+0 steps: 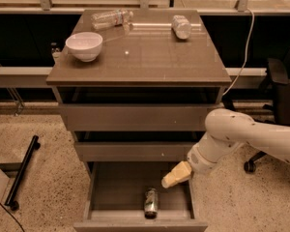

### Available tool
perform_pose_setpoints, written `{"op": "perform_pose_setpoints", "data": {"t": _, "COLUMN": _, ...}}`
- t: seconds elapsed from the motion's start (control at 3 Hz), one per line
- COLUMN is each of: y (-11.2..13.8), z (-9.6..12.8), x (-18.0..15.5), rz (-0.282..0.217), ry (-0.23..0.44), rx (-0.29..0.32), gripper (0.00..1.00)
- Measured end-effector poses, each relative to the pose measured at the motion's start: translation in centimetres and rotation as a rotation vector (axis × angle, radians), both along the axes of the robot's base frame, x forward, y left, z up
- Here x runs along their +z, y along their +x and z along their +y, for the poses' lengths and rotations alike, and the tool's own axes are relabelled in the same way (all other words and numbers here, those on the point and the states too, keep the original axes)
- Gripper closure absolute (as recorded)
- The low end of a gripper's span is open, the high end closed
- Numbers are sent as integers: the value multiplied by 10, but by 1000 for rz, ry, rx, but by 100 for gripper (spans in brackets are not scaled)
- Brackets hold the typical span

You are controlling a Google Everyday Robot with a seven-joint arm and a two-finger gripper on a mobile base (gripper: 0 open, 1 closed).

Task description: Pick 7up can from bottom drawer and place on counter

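Where the drawer (91, 193) juts open, the can (151, 203) sits mid-floor near the front wall, with bare floor at its 9 and 3 o'clock. The gripper (176, 175) hangs at the can's 1 o'clock, apart from it; whether it is open or closed cannot be told. On the counter (150, 62), a bowl (84, 46) sits at 10 o'clock, and the left bottle (111, 17) and right bottle (181, 26) lie along the far edge.
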State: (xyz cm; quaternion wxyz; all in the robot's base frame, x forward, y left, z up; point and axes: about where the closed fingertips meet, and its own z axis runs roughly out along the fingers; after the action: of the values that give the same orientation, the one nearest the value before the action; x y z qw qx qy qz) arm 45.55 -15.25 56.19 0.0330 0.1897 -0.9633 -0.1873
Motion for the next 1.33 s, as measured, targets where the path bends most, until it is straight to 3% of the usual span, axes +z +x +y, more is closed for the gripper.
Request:
{"op": "perform_pose_setpoints", "data": {"t": 0.67, "y": 18, "z": 14, "x": -68, "rz": 98, "ry": 24, "rx": -124, "gripper": 0}}
{"op": "perform_pose_setpoints", "data": {"t": 1.0, "y": 26, "z": 20, "x": -118, "rz": 165, "ry": 35, "rx": -206, "gripper": 0}}
{"op": "perform_pose_setpoints", "data": {"t": 1.33, "y": 28, "z": 21, "x": -143, "rz": 199, "ry": 35, "rx": -252, "gripper": 0}}
